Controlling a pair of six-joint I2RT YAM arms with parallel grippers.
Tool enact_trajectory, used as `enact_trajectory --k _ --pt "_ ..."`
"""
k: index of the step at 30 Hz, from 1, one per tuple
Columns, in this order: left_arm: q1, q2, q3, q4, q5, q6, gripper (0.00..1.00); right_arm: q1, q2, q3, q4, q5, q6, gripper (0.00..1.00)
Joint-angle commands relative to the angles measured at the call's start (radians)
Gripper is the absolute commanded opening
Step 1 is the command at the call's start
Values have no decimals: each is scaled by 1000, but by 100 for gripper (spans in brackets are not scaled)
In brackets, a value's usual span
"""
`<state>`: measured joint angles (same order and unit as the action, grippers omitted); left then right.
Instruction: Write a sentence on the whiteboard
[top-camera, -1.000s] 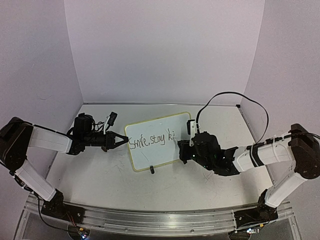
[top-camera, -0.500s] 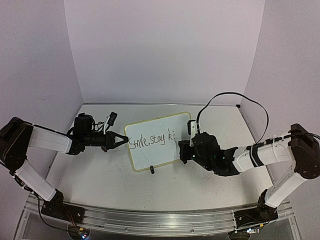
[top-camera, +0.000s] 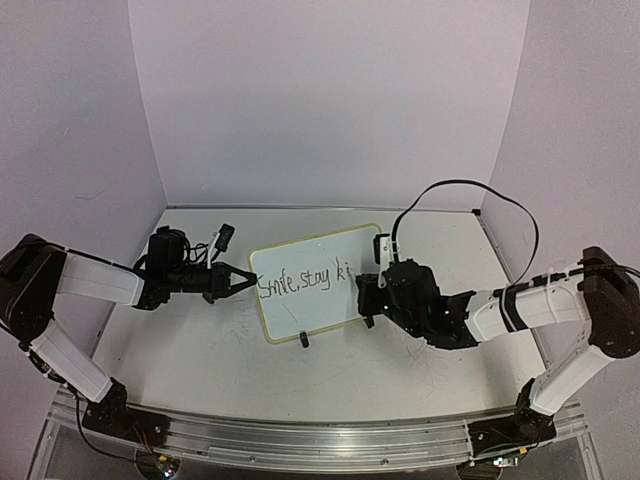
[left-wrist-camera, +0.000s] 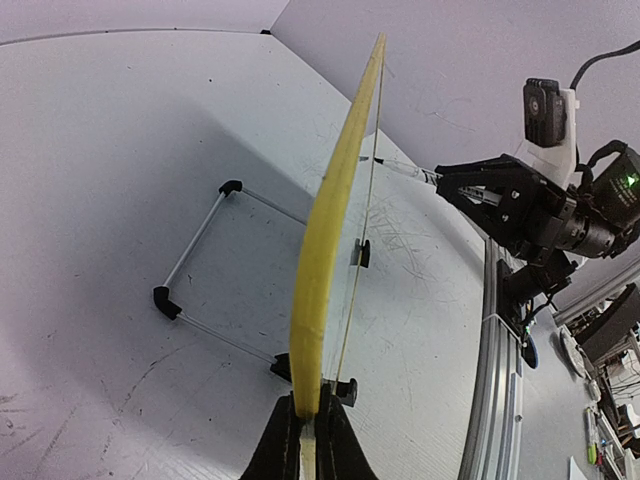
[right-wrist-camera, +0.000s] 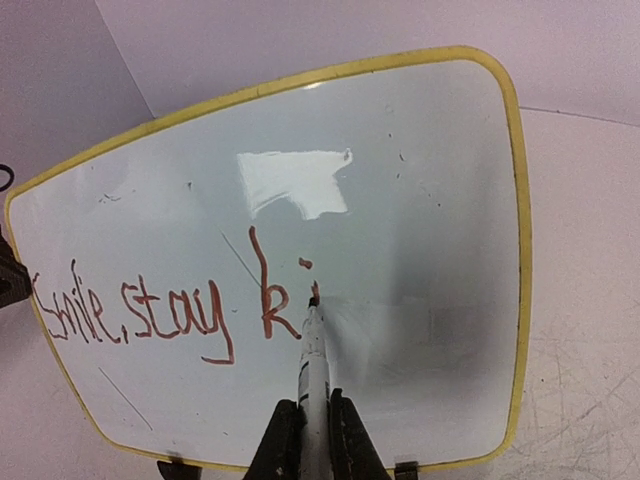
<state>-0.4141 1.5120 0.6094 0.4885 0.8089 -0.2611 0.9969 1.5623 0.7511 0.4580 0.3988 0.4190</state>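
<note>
Your left jaws are pinched shut on the left rim of the whiteboard (top-camera: 312, 308), which stands propped at a tilt on its black clip feet (top-camera: 304, 340) at the middle of the bench (top-camera: 200, 350). Your right jaws are closed around a marker (right-wrist-camera: 314, 365), its tip touching the board at the "i" of the sentence (right-wrist-camera: 160, 310), which reads "Smile, stay ki".

Handwritten sentence (right-wrist-camera: 170, 312) on the whiteboard (right-wrist-camera: 430, 180) ran from the left edge to about the middle and read "Smile, stay ki", its last word cut short.
</note>
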Motion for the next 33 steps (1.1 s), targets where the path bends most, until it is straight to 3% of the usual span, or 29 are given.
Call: enact_trajectory --k 1,33 --pt "-2 -19 16 -50 -9 14 0 -11 -4 45 38 13 -18 0" --pt "-3 -12 21 -50 -6 13 0 -16 25 24 -30 19 43 0"
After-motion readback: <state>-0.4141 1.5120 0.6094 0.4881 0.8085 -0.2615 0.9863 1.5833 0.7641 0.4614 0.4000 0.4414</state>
